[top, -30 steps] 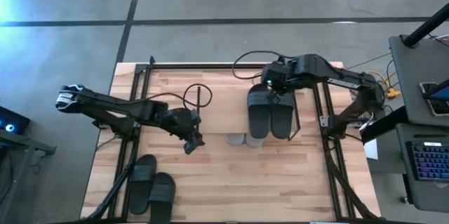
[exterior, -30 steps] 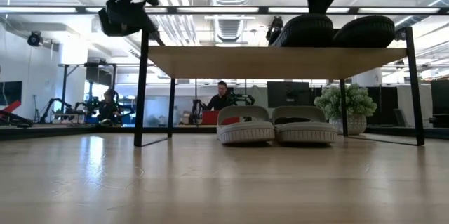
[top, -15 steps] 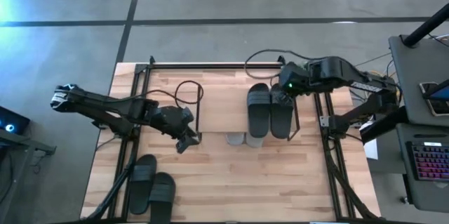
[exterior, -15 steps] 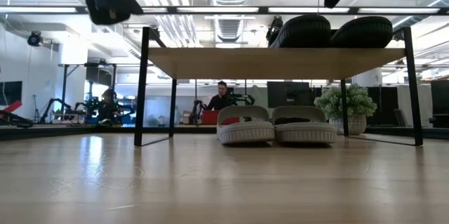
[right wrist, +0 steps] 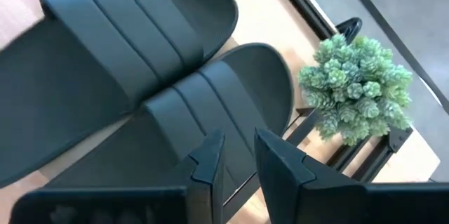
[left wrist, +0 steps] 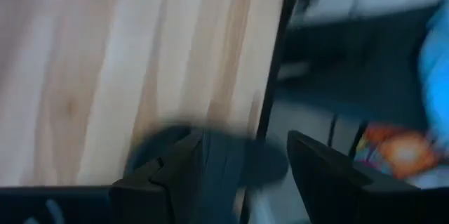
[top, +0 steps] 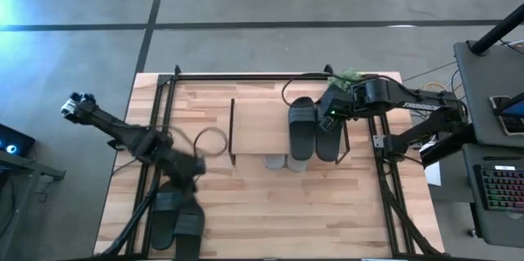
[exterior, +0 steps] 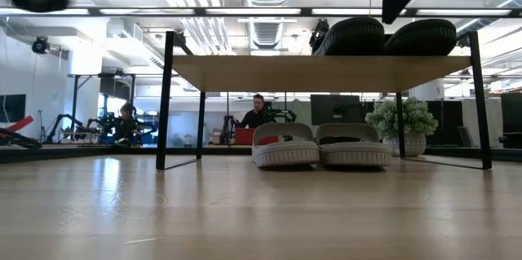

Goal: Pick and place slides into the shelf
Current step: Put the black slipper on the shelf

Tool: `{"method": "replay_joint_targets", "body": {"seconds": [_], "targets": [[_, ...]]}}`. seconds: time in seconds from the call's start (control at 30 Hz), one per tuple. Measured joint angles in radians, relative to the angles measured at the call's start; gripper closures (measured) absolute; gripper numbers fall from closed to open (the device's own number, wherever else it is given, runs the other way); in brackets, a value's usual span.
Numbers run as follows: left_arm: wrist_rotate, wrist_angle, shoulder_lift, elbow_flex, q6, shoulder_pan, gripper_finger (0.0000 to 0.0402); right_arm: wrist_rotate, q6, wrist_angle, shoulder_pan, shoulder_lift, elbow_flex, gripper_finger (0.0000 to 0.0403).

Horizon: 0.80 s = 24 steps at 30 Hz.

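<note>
High view shows the shelf [top: 262,126] on the table [top: 246,204], with two black slides [top: 315,128] on top and two grey slides [exterior: 320,146] under it. Right gripper [right wrist: 235,155] hovers over the black pair, jaws nearly closed, empty. Left gripper [left wrist: 242,164], jaws open, hangs above two more black slides [top: 176,220].

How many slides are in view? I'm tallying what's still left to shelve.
6. Two black slides lie on the shelf top board, two light grey slides sit under it, and two black ones lie on the table's near left, partly under the left arm.
</note>
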Motion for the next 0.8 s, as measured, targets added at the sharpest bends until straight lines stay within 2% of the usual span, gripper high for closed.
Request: {"method": "replay_joint_targets", "body": {"seconds": [0.1,0.23,0.4,0.53,0.67,0.8], "targets": [[0.009,-0.076,0.012,-0.007,-0.030,-0.098,0.0213,-0.002,0.004,0.005,0.000,0.000,-0.023,0.0335],[0.004,-0.064,0.042,-0.028,-0.035,-0.169,0.0213,-0.002,0.003,0.014,0.000,0.000,-0.045,0.0335],[0.002,-0.127,0.087,-0.036,-0.035,-0.213,0.0213,0.004,0.001,0.030,0.003,0.000,-0.050,0.0335],[-0.006,-0.241,0.105,-0.037,-0.050,-0.229,0.0213,0.064,-0.009,0.033,0.022,-0.008,-0.022,0.0335],[0.004,-0.254,0.081,-0.051,-0.016,-0.246,0.0213,0.104,-0.052,0.050,0.039,-0.027,0.010,0.0335],[0.025,-0.266,0.037,-0.123,-0.021,-0.279,0.0213,0.104,-0.061,0.065,0.041,-0.043,0.028,0.0335]]}}
